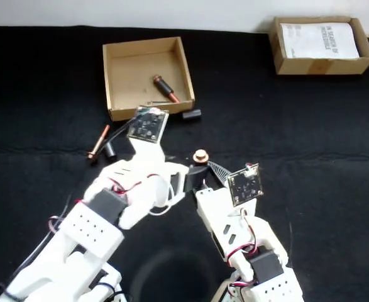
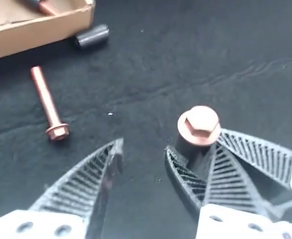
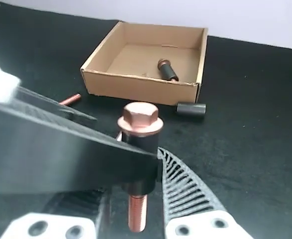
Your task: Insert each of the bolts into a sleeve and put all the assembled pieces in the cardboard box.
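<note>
My right gripper is shut on a dark sleeve with a copper bolt standing upright through it; the shank sticks out below. In the high view that bolt head sits mid-table in front of the cardboard box. My left gripper is open just beside the held piece, with nothing between its fingers. One assembled piece lies in the box. A loose sleeve lies by the box's near corner. A bare bolt and a sleeve lie left of the arms. A bare bolt shows near the box wall.
A second cardboard box with a printed sheet in it stands at the back right. Black cloth covers the table, with open room to the right of the arms.
</note>
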`<move>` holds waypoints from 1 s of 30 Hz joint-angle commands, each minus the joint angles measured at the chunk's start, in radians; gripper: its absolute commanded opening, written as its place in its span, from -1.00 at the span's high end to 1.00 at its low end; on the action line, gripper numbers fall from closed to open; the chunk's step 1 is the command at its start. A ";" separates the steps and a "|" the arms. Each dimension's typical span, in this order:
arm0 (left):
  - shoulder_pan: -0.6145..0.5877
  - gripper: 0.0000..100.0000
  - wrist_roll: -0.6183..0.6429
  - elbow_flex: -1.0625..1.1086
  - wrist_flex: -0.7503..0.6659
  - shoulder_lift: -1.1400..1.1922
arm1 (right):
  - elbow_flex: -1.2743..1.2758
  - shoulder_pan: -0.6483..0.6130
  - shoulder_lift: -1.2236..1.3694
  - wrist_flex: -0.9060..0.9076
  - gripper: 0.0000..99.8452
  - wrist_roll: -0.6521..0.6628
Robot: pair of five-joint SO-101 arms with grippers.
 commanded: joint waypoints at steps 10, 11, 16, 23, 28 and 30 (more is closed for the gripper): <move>-0.010 0.81 -0.115 -0.096 0.416 -0.582 | -0.157 0.093 0.071 0.056 0.98 -0.012; -0.010 0.90 -0.117 -0.096 0.427 -0.625 | -0.189 0.094 0.101 0.065 0.98 -0.012; -0.019 0.98 -0.117 -0.088 0.466 -0.803 | -0.420 0.151 0.275 0.081 0.98 -0.051; -0.259 0.98 -0.117 0.094 0.440 -0.911 | -0.917 0.160 0.700 0.243 0.98 -0.054; -0.493 0.98 -0.114 0.315 0.157 -0.911 | -1.287 0.157 1.070 0.302 0.98 -0.054; -0.550 0.98 -0.114 0.417 0.006 -0.911 | -1.437 0.142 1.219 0.314 0.98 -0.048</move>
